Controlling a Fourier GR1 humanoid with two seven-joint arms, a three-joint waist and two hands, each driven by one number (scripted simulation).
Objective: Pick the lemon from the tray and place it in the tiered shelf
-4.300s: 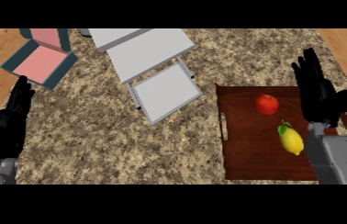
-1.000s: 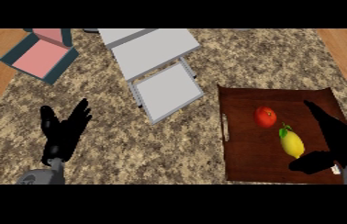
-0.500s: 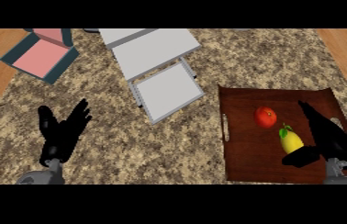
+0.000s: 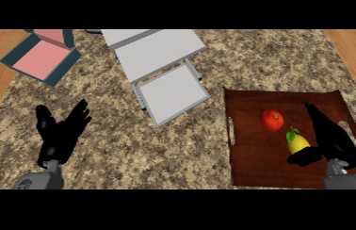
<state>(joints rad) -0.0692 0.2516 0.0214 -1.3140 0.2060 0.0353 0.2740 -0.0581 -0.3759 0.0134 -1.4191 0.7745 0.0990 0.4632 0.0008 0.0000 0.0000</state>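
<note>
Head view, the only one. Lemon (image 4: 298, 143) lies on the tray (image 4: 254, 164), right-hand half, just below and right of a red fruit (image 4: 272, 119), the two apart. Long axis runs roughly up-down in view, green stem end uppermost. Right hand (image 4: 332, 139) is close along the lemon's right flank: fingers (image 4: 317, 117) straight, reaching past the stem end; thumb (image 4: 306, 157) hooked in under the lower end. Spread, not clasped; contact cannot be judged. The lemon sits left of the palm, in the fork of thumb and fingers, so closing should take it along its length. Left hand (image 4: 62, 130) rests with fingers spread at lower left on the counter (image 4: 139, 144), well apart from the tray; the right is plainly nearer. Tiered shelf (image 4: 163, 59) stands up-left of the tray, so the carry goes leftward.
</note>
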